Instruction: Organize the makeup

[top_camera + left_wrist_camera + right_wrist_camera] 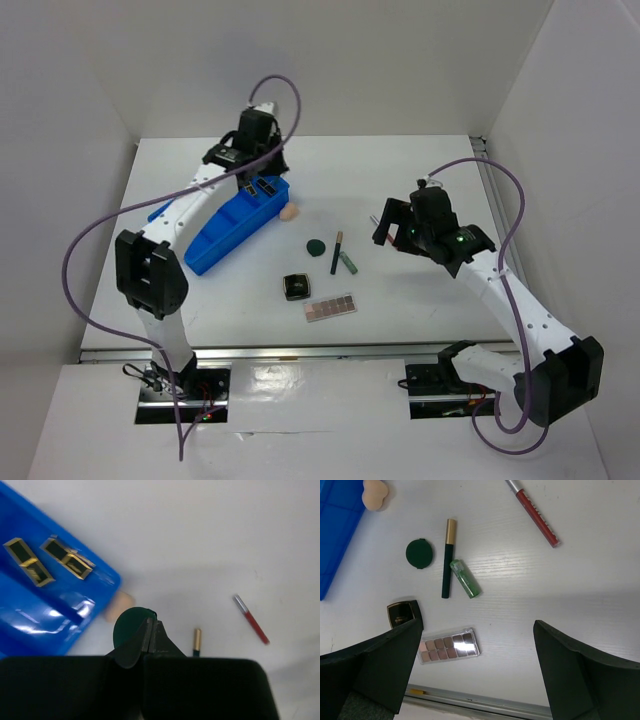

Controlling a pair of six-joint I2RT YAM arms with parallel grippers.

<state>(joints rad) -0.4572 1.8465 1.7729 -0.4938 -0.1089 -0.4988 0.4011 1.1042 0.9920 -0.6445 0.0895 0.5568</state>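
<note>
Two black-gold lipstick tubes [257, 188] lie in the far end of the blue tray [222, 240]; the left wrist view shows them too [67, 559]. My left gripper [262, 166] is shut and empty, raised above that end of the tray [151, 622]. On the table lie the beige sponge [289, 212], a dark round compact [315, 245], a dark gold-capped pencil [337, 250], a green pencil [349, 262], a square compact [296, 287] and the eyeshadow palette [330, 307]. My right gripper [393, 226] is open and empty [477, 622], above the open table to the right of the green pencil. A red pencil [535, 515] lies further off.
White walls close the table at the back and both sides. A metal rail [480, 705] runs along the near edge. The tray lies diagonally at the left, under my left arm.
</note>
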